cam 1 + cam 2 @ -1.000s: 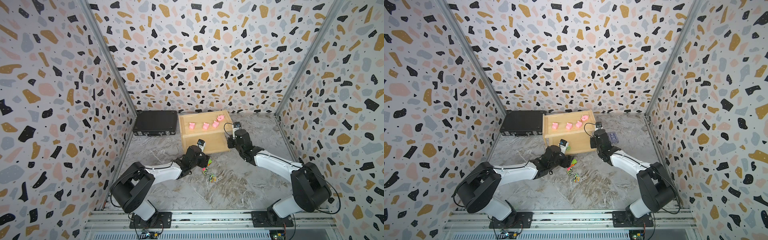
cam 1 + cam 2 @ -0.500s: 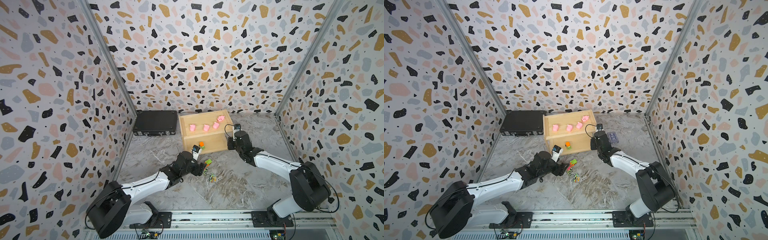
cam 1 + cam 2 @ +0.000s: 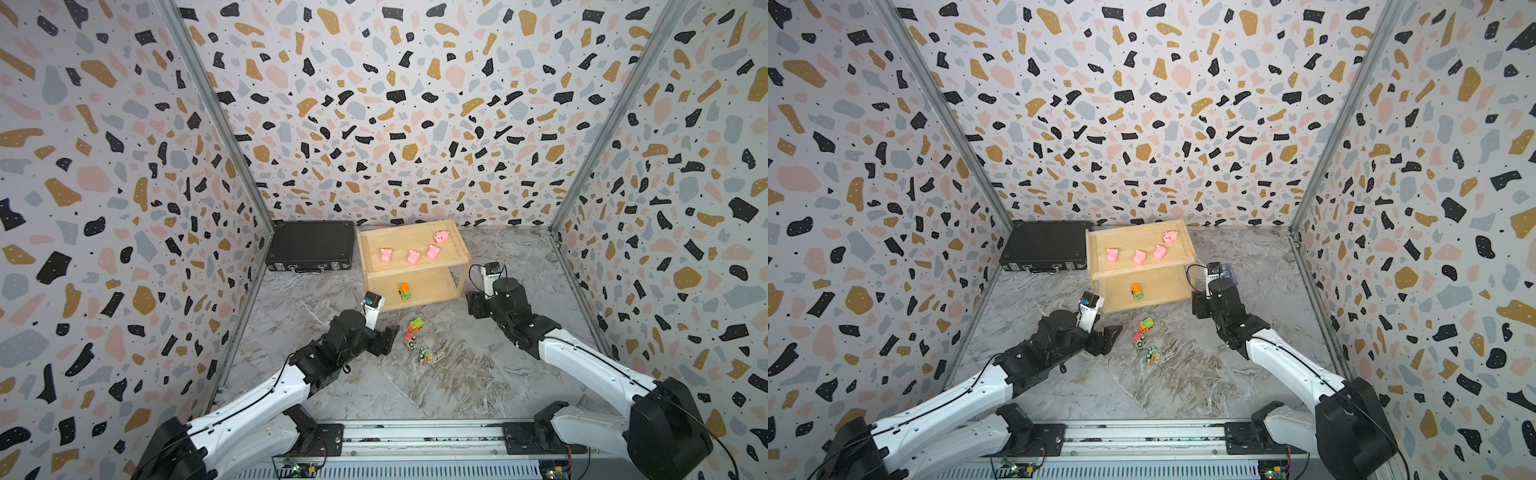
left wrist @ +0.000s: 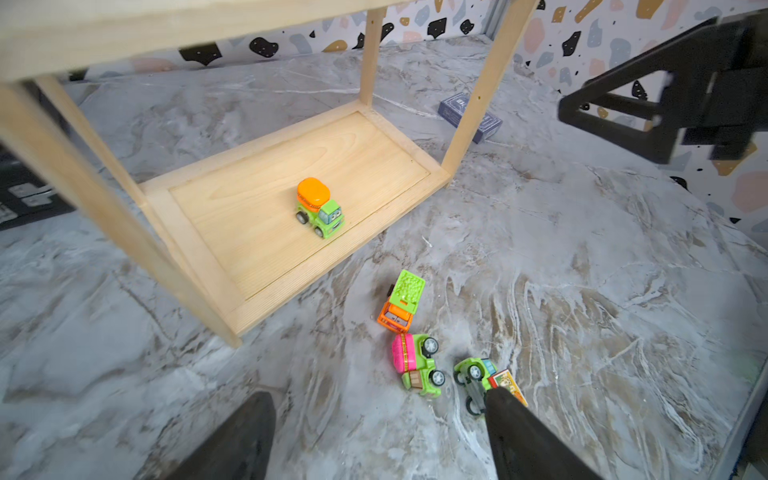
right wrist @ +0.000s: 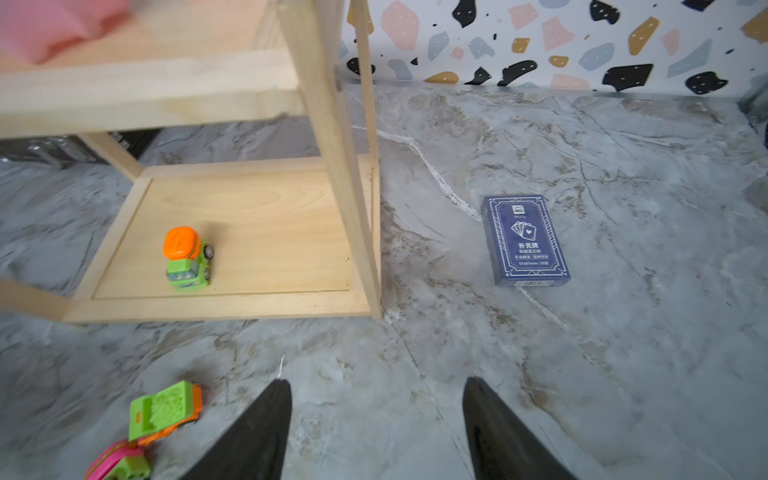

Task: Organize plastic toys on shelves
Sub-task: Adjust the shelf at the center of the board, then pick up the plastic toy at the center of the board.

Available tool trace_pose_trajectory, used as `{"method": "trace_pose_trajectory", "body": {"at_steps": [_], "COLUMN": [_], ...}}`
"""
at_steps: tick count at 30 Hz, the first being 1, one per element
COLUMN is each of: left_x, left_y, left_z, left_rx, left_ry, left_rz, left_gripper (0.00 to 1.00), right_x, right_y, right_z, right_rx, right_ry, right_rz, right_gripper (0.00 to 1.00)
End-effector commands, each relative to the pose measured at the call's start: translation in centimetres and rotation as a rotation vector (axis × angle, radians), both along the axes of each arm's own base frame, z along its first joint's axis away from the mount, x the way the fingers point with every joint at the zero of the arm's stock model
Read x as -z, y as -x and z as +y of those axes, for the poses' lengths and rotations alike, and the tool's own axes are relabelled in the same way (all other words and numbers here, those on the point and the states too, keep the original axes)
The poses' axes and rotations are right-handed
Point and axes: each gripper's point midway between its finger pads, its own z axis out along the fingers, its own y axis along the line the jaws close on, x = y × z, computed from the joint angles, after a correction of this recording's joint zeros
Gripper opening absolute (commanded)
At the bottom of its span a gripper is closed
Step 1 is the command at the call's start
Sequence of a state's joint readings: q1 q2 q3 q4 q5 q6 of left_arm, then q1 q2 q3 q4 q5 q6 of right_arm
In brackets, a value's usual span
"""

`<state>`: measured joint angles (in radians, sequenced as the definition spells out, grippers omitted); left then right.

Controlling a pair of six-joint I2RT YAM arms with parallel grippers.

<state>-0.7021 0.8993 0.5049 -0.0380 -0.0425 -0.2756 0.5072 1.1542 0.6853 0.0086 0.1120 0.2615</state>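
Pigs up top, mixer truck on the bottom tier of the rack, sorted by type I guess. Left gripper and right gripper both wide open, empty.

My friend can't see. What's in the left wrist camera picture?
An orange-and-green toy truck stands on the bottom tier of a wooden shelf. Three more toy trucks sit close together on the marble floor in front of it. The left gripper is open and empty, its black fingers nearest the camera.
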Motion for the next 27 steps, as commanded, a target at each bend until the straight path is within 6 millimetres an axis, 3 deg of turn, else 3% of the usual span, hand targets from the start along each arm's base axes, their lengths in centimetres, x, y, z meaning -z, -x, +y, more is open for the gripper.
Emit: {"method": "trace_pose_trajectory", "body": {"at_steps": [1, 5, 8, 27], "left_x": [0.3, 0.3, 0.6, 2.6], "left_y": [0.3, 0.8, 1.1, 1.5], "left_z": [2.0, 3.3, 3.2, 3.6], "left_rx": [-0.071, -0.096, -0.087, -0.118], "left_ry": [-0.003, -0.009, 0.008, 0.015], "left_rz": [0.015, 0.012, 0.024, 0.084], "left_gripper": [0.83, 0.84, 0.84, 0.84], "right_x": [2.1, 3.8, 5.4, 9.5], "right_y": [4.6, 8.8, 10.3, 12.7], "right_z": [2.8, 6.0, 7.2, 13.0], "right_rx": [-0.264, -0.475, -0.514, -0.394], "right_ry": [-0.024, -0.154, -0.166, -0.026], "right_rz": [0.166, 0.351, 0.432, 0.539], "right_gripper": [0.70, 0.67, 0.67, 0.70]}}
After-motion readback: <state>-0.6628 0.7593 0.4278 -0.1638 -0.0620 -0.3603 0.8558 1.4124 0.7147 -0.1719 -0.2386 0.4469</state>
